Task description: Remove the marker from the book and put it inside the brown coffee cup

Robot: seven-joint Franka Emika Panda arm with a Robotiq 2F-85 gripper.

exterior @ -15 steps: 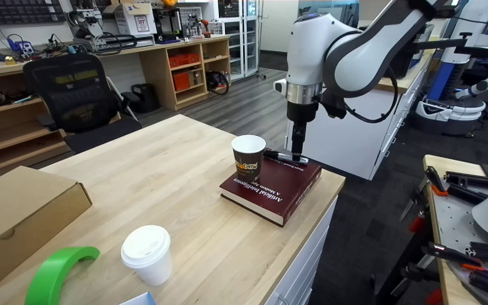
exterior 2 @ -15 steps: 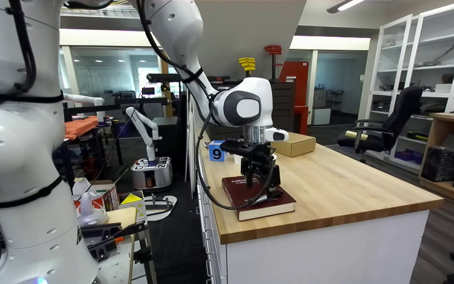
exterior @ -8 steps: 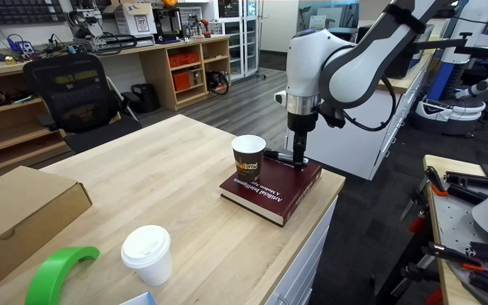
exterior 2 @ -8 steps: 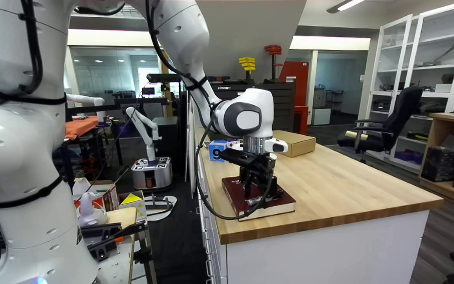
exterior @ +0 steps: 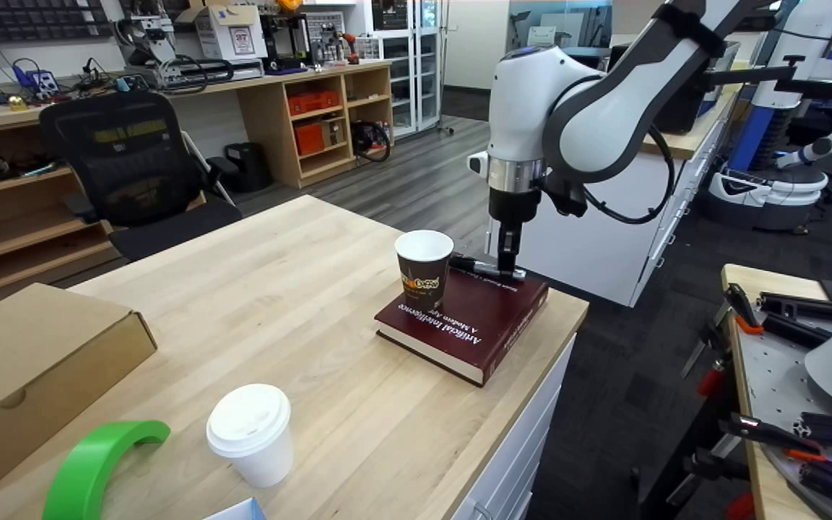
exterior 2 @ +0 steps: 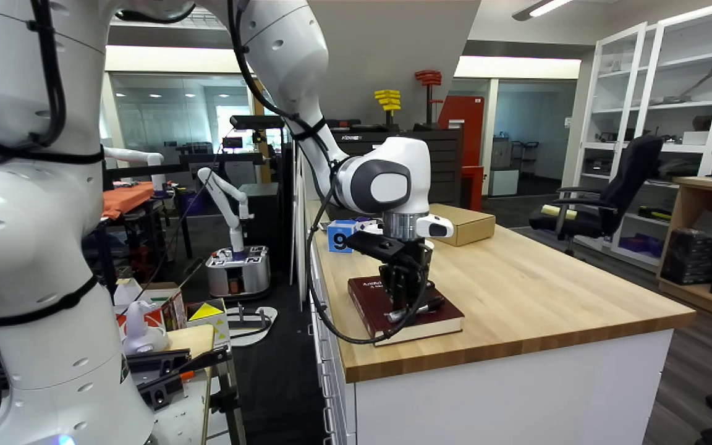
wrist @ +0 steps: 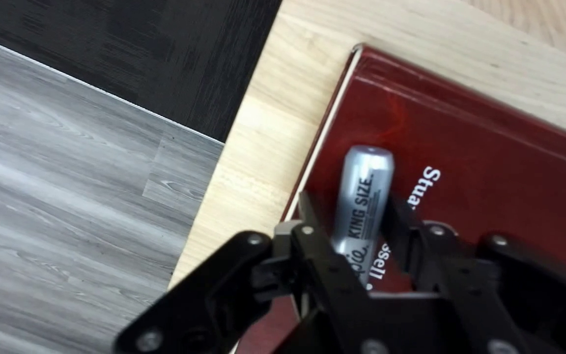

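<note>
The marker, silver with a black cap, lies on the dark red book. From above, my gripper straddles its silver body in the wrist view. A strip of book shows between the marker and the left finger, while the right finger is close against the marker's other side. The jaws are partly closed. In an exterior view the brown coffee cup stands upright on the book, beside the marker's capped end. Another exterior view shows the cup mostly hidden behind the gripper.
A white lidded cup, a green arch and a cardboard box stand on the wooden table, as does a blue box. The table's edge runs close beside the book. A black cable loops from the arm.
My gripper has come down onto the marker and then risen slightly. Its fingers have drawn closer together around the marker. The cup and book have stayed in place.
</note>
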